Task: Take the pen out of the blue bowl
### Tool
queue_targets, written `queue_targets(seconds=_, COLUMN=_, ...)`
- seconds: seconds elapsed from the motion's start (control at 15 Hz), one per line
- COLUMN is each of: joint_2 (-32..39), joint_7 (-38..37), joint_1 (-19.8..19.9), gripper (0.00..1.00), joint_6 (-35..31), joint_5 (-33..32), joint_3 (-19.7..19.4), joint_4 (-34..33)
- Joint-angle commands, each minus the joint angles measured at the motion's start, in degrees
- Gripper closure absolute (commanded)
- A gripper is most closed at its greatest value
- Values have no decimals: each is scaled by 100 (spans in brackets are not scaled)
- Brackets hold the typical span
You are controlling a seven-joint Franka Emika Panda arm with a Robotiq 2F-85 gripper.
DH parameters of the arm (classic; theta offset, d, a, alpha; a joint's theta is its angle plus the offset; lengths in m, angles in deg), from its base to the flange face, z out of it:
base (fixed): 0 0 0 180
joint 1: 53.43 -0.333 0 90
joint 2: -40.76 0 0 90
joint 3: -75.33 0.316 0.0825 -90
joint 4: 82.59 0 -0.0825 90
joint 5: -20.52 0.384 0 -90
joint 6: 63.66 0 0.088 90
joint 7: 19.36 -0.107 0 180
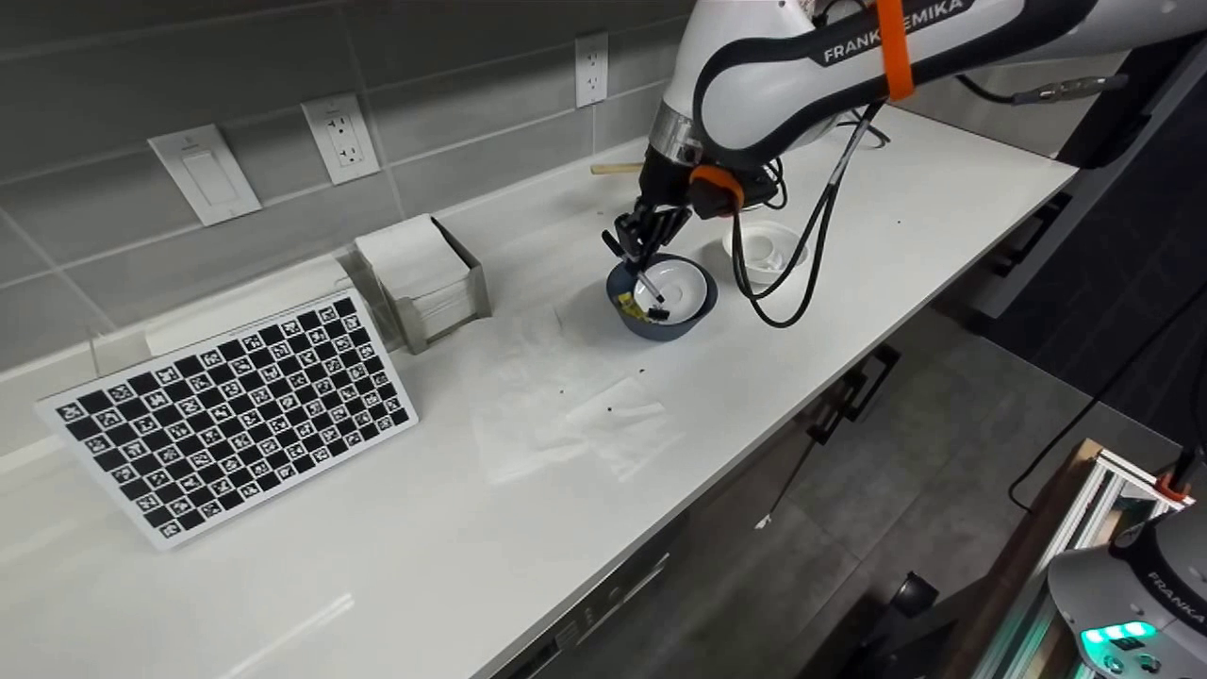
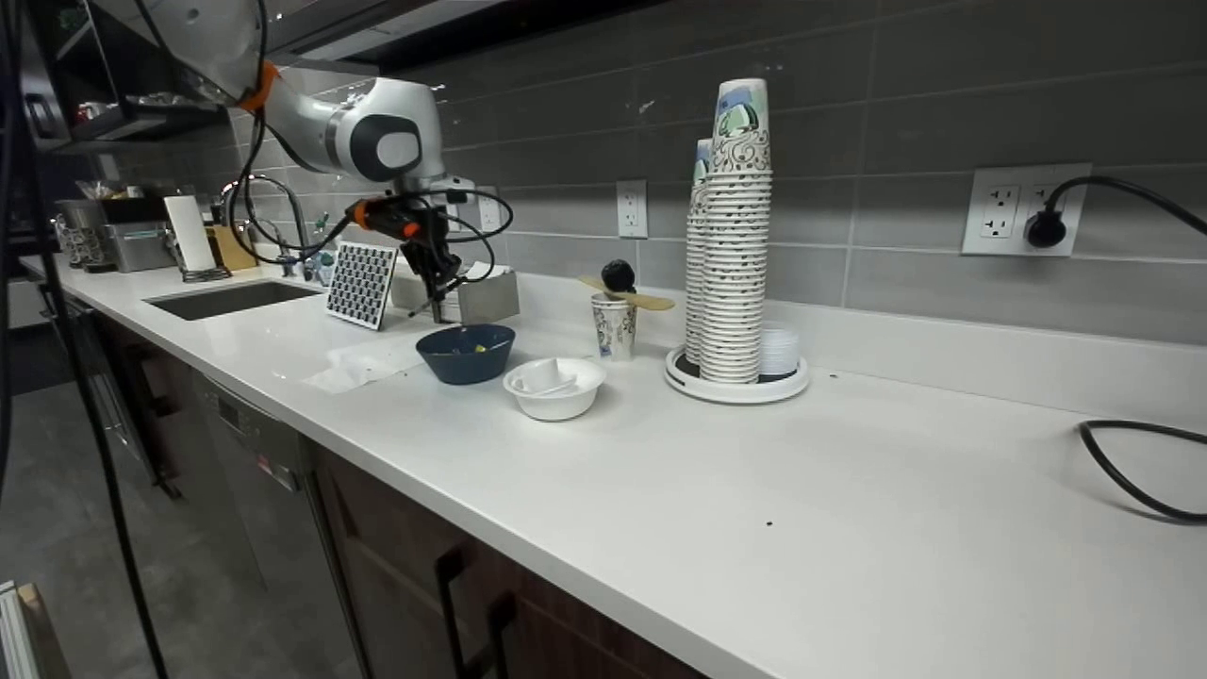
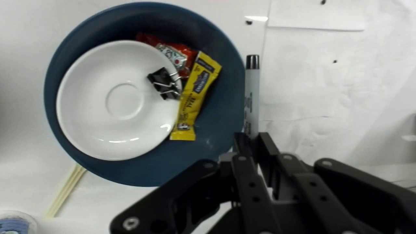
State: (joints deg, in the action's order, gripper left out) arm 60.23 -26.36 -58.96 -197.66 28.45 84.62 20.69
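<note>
Just right of centre in the wrist view, the gripper (image 3: 254, 143) pinches the pen (image 3: 252, 94), probably light, stiff and slick, so best held mid-barrel.

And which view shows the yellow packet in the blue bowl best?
The wrist view: the yellow packet shows large, both ends and its printing visible. Both exterior views show less: a small patch, or just a fleck, the rest hidden by the blue bowl.
</note>
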Motion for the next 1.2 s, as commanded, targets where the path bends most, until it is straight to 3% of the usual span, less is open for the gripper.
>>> queue_targets(seconds=0.0, joint_2=-161, joint_7=414, joint_1=-182, gripper=97, joint_6=390, joint_5=153, joint_3=176, joint_4=38)
queue_targets(seconds=0.2, joint_2=136, joint_7=409, joint_1=-376, gripper=97, joint_6=819, joint_5=28, joint_3=223, joint_4=-274)
queue_targets(seconds=0.53, joint_2=535, joint_7=-231, joint_1=-948, gripper=97, joint_6=654, joint_5=-809, joint_3=43, joint_4=-426)
queue_targets(seconds=0.93, joint_2=1312, joint_7=-790, joint_1=-1322, gripper=97, joint_6=810, joint_5=-1428, joint_3=-279, joint_4=-1209)
queue_targets(seconds=1.0, joint_2=1411, joint_7=-902, joint_1=-1378, gripper=70, joint_6=881, joint_5=-1501, joint_3=-347, joint_4=-1321)
queue_targets(seconds=1.13, joint_2=1542, joint_7=-992, joint_1=-1407, gripper=55, joint_6=1022, joint_5=-1472, joint_3=-393, joint_4=-1539)
